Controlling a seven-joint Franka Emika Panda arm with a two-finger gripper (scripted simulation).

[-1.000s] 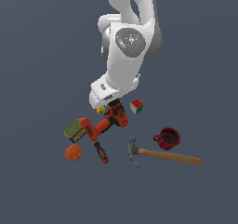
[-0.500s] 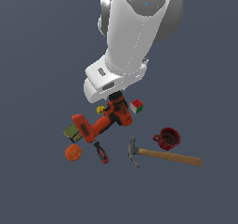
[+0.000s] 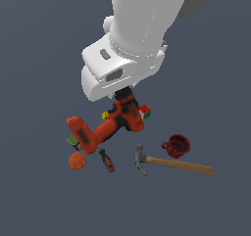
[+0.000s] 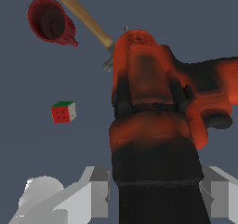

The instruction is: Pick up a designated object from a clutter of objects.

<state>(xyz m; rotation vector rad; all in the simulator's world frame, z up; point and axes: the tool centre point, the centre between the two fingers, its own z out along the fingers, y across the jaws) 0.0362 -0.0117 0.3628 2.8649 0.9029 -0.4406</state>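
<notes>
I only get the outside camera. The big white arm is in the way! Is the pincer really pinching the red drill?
Observer: Yes. In the wrist view the pincer has a grey finger on each side of the drill, pressed against its body.
Operator: What's underneath it?
Observer: The wrist view shows the colourful cube on bare floor, clear of the drill.
Operator: Is the mug full?
Observer: No, the wrist view looks into the red mug; it is empty.

A plain, dark grey-blue ground (image 3: pixel 39 44) spreads beneath everything, unmarked and flat.
</notes>
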